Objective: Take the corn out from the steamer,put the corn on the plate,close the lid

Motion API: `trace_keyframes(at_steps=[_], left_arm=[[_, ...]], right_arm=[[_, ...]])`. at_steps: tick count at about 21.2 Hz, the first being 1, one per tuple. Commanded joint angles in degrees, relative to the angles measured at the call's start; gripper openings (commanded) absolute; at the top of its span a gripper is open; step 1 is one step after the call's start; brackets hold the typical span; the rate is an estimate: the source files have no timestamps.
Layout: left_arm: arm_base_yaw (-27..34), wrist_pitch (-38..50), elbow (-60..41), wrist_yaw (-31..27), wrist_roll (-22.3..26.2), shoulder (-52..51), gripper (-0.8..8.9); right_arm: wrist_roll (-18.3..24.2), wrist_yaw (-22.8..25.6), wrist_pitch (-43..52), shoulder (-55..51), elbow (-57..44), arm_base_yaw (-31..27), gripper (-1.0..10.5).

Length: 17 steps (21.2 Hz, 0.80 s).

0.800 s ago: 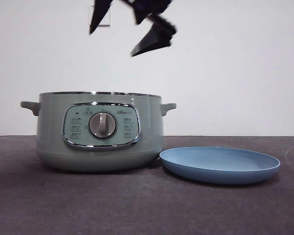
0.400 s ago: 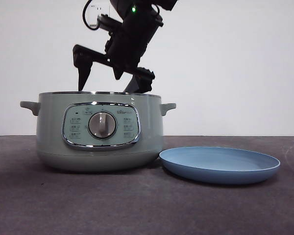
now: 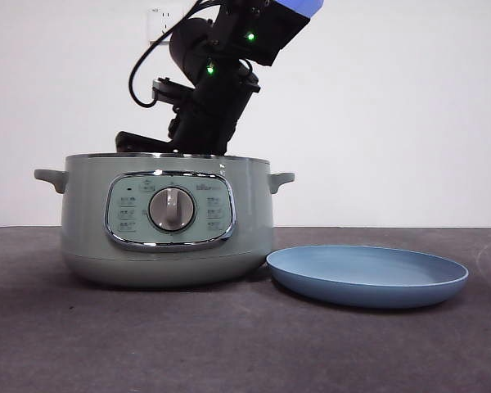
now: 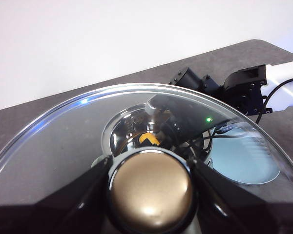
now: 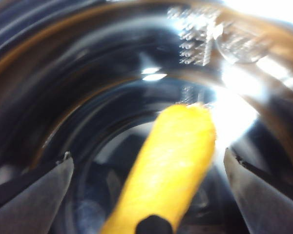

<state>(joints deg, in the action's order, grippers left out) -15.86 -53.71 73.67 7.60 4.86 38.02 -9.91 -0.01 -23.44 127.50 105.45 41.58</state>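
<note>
While left gripper [image 4: 149, 187] grips lid [image 4: 63, 141] by knob, right gripper [image 5: 149, 190] w/ jaws wide straddles corn [image 5: 171, 165] inside steamer [image 3: 168, 217].

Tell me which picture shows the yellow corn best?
The right wrist view: the corn fills the middle, large, between the right gripper's open jaws. The left wrist view shows only a tiny yellow bit through the lid. In the front view, the steamer hides it.
</note>
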Motion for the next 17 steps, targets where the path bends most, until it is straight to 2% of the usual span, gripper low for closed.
trace_keyframes(at_steps=[1,2,4,10,13,17], left_arm=[[0.2,2.5,0.3,0.1,-0.4,-0.6,-0.08],[0.2,2.5,0.3,0.1,-0.4,-0.6,-0.08],[0.2,2.4,0.3,0.1,-0.4,-0.6,-0.08],[0.2,1.6,0.3,0.1,-0.4,-0.6,-0.08],[0.2,1.6,0.3,0.1,-0.4,-0.6,-0.08],[0.2,2.1,0.3,0.1,-0.6,-0.6,-0.08]], right_arm=[[-0.8,0.2,0.0,1.2,0.1,0.1,5.3],[-1.1,0.4,-0.2,1.3,0.1,0.1,4.9],[-1.2,0.3,-0.6,1.4,0.1,0.1,3.3],[-1.2,-0.1,-1.6,2.9,0.1,0.3,-0.2],[-0.5,0.0,-1.0,1.2,0.1,0.5,-0.2],[1.9,0.1,-1.5,-6.2,0.1,0.5,-0.2]])
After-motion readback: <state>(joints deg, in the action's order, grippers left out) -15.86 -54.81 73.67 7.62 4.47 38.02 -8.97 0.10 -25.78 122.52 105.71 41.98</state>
